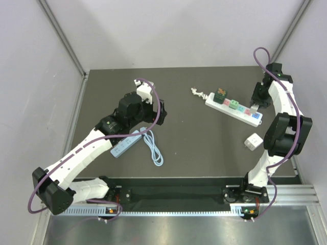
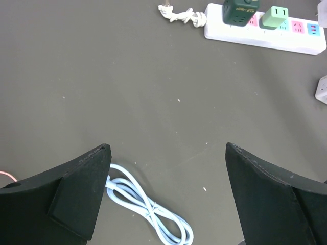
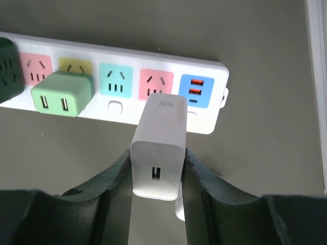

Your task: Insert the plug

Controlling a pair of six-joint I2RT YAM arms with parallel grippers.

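Mid-insertion: the right fingers [image 3: 115, 178] pinch the white plug [image 3: 159, 148] just over the power strip [image 3: 204, 115], near the pink socket [image 3: 156, 83] beside its USB ports. The next move likely calls for aligning the hidden prongs and pressing in. The left fingers [image 2: 76, 189] hang spread and empty over the table [image 2: 127, 76].

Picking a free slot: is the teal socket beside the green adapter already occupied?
No, the teal socket shows bare slots beside the green adapter on the power strip.
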